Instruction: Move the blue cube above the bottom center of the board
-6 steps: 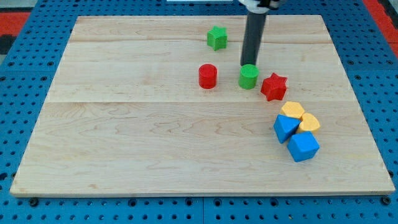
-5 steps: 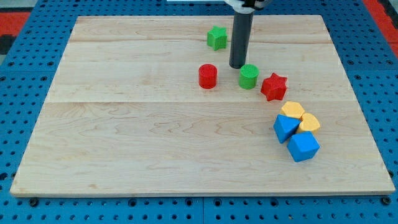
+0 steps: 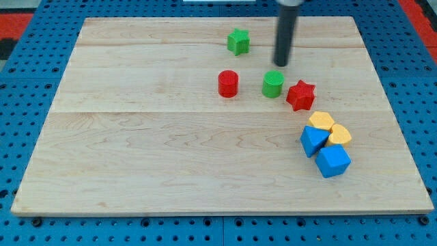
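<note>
Hovering: my tip (image 3: 281, 64) just behind green cylinder (image 3: 272, 84) | no claw, rod holds nothing | blue cube (image 3: 332, 161) at view's right, touching blue block (image 3: 313, 140) | board (image 3: 136, 137)

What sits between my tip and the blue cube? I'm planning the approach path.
In the camera view, the red star and the two yellow blocks lie between my tip and the blue cube; the green cylinder sits just left of that line.

place: robot lab | evidence: wooden board (image 3: 136, 150) on blue perforated bench (image 3: 27, 137)
</note>
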